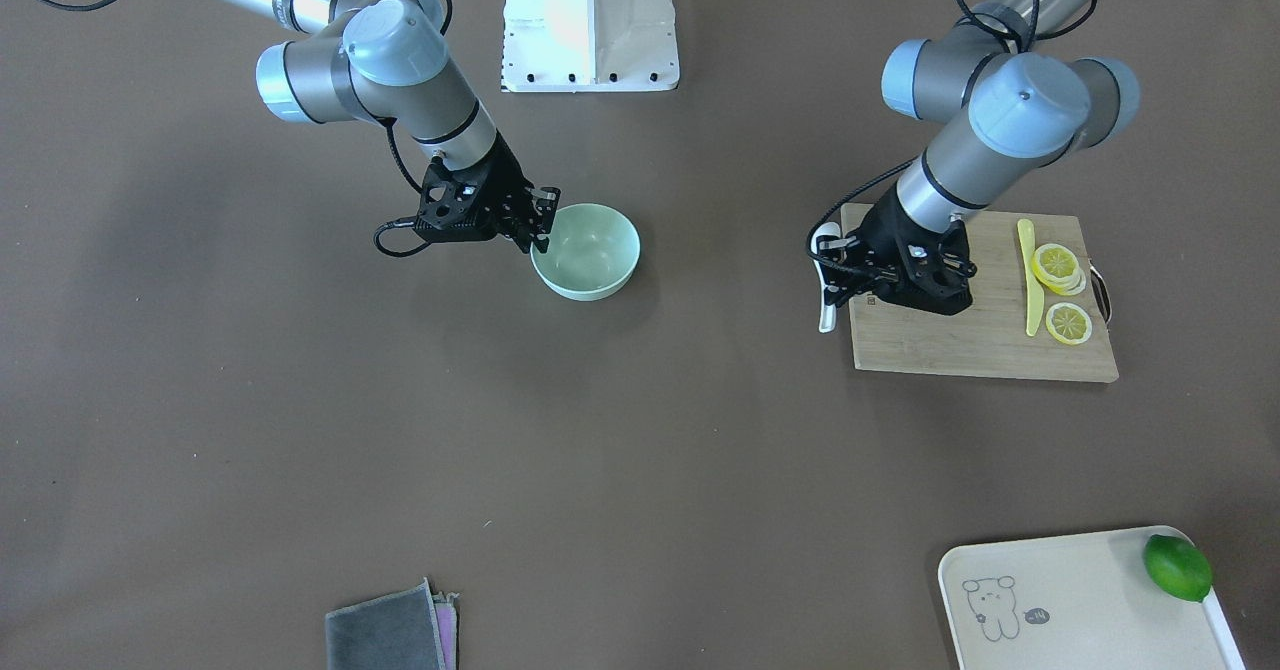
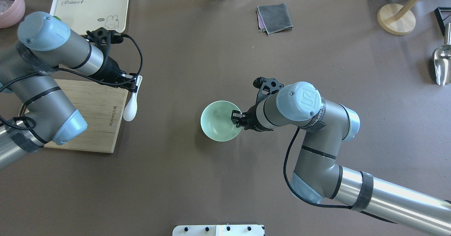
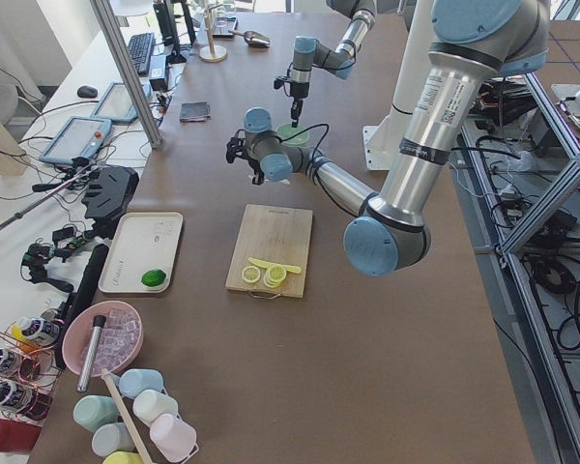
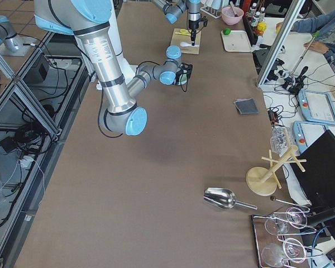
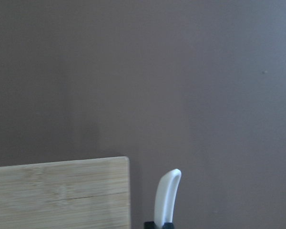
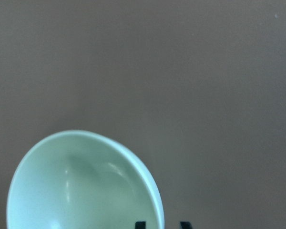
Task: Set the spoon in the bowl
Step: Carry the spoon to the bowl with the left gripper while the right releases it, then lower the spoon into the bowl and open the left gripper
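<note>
The white spoon is in the air just off the right edge of the wooden cutting board, scoop toward the robot. My left gripper is shut on its handle; the left wrist view shows the handle tip rising from between the fingers. The scoop does not rest on the table. The pale mint-green bowl stands mid-table with nothing inside. My right gripper is open at its right rim, one fingertip inside and the other outside, as the right wrist view of the bowl shows.
On the cutting board lie a slim yellow knife and lemon slices. A cream tray with a lime sits at the operators' side. A grey cloth, a wooden stand and a metal scoop lie further off.
</note>
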{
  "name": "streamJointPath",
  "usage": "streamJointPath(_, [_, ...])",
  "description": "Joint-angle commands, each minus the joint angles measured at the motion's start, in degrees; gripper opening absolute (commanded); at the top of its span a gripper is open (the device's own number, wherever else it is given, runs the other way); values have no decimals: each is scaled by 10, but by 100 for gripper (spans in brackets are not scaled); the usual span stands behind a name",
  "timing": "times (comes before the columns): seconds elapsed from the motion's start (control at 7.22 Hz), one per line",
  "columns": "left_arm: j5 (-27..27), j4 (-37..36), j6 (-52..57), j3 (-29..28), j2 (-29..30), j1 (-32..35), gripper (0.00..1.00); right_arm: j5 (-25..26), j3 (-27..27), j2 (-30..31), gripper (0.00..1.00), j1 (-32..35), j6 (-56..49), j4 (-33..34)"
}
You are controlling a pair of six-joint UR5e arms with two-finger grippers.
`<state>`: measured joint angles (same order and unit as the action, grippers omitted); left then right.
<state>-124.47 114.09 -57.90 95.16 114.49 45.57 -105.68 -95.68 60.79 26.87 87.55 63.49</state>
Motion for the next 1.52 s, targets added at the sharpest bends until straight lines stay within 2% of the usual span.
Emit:
streamJointPath(0.0, [1,0,-106,-2,78,-51,0,-30,-36,31,100,38,-3,0])
streamJointPath(0.14, [21,0,-151,-3,111,-76,0,-110,-70,74,100,108,-46,0])
streamJointPath(0.28, [58,-1,-161,-8,134,-107,0,-170,-97,117,100,164,-107,-1])
streamJointPath(0.42, [72,0,-162,-19,150,-120,0,-212,-97,143,100,213,-156,-1])
streamJointPath(0.55, [75,0,-168,-43,167,-123,13,-232,-95,171,100,243,-194,-1])
streamJointPath(0.69, [125,3,-192,-68,195,-139,97,-235,-93,197,100,258,-230,-2])
streamJointPath(0.83, [150,4,-193,-66,194,-148,98,-257,-94,209,100,278,-245,-2])
streamJointPath(0.97, [148,0,-188,-60,194,-138,98,-272,-96,214,100,300,-245,-2])
streamJointPath(1.11, [116,-1,-163,-59,181,-104,98,-276,-95,221,100,316,-256,-1])
streamJointPath(1.25, [55,-4,-94,-52,145,-53,98,-282,-93,230,100,333,-285,0])
streamJointPath(1.38, [28,-5,-20,-19,82,-13,98,-284,-91,247,100,354,-320,1])
